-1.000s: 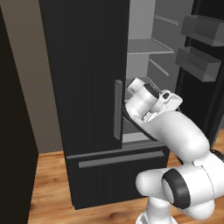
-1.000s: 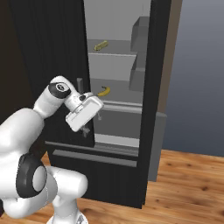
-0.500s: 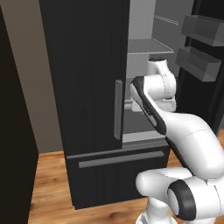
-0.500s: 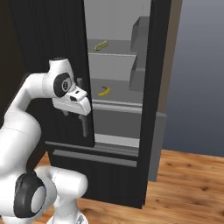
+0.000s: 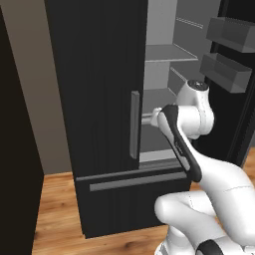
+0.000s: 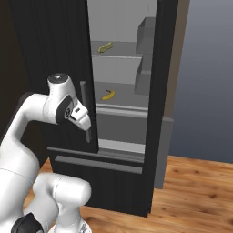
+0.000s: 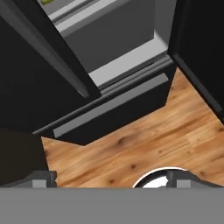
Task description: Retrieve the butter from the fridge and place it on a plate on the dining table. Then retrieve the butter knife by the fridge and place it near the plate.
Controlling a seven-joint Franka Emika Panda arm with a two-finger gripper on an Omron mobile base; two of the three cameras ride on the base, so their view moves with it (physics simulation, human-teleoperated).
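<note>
Arm bent high, end effector downward, fingers wide apart

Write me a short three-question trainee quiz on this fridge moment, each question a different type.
1. True or false: the fridge's right door is open.
2. Multiple choice: the butter lies
A. on the floor
B. on a shelf above the banana
C. in the pincer
3. Fill in: the pincer is ___ and holds nothing.

Key:
1. True: the shelves show past the door's edge.
2. B: in the right base view the straight yellow stick sits one shelf higher than the curved banana.
3. Open: in the hand view the fingertips stand far apart over the wood floor.
</note>
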